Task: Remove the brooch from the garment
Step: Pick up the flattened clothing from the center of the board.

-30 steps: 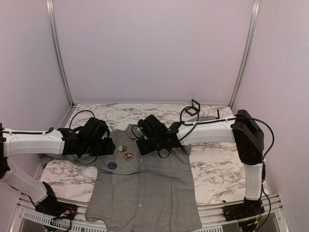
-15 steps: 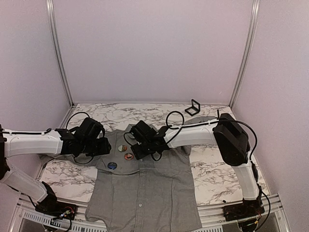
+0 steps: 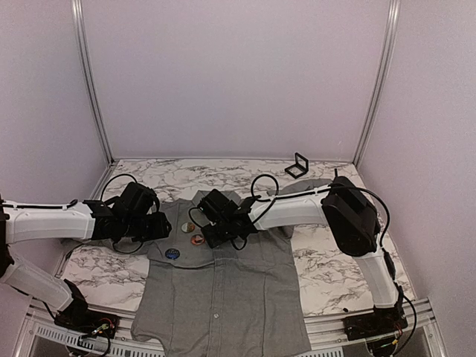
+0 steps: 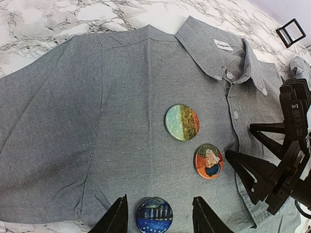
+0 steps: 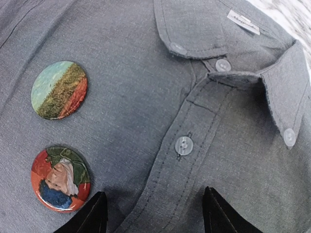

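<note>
A white label (image 4: 223,44) sits on the collar (image 4: 199,41) of the shirt (image 4: 97,107). Its dark script is too small to read

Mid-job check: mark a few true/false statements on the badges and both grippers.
1. Three badges are on the shirt: landscape badge, portrait badge, blue badge. True.
2. Left gripper is shut on the blue badge. False: it is open, with fingers either side of it.
3. Right gripper is open. True.
4. Right gripper straddles the portrait badge. False: that badge lies outside its fingers, which straddle the placket.
</note>
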`<state>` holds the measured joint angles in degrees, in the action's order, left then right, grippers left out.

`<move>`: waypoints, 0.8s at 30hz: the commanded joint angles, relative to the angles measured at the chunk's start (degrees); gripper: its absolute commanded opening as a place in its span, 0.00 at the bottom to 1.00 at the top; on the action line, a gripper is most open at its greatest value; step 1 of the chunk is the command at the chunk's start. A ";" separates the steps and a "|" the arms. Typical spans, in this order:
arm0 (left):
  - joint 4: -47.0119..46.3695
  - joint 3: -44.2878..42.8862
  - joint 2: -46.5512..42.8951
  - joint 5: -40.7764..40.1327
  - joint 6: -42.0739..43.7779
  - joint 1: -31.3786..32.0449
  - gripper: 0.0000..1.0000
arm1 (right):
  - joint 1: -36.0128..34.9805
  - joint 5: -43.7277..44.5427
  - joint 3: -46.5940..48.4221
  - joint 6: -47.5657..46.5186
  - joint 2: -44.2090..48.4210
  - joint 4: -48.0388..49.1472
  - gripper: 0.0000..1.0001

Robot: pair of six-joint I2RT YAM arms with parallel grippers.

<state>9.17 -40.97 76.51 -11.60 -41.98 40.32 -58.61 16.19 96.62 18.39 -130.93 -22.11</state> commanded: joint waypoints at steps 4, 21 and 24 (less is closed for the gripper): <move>-1.88 1.23 -0.38 1.56 -0.98 -0.41 0.47 | -0.40 0.17 1.39 0.30 -0.39 -1.92 0.63; -6.84 1.14 3.03 6.17 -3.17 -0.41 0.47 | 0.25 -3.24 3.15 1.54 -2.62 -1.27 0.41; -8.41 1.19 4.20 7.75 -3.98 -0.42 0.47 | 0.46 -3.48 2.68 1.48 -2.48 -0.92 0.28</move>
<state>3.46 -40.01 78.85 -6.61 -44.66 40.21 -58.50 13.87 98.80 19.44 -132.11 -23.00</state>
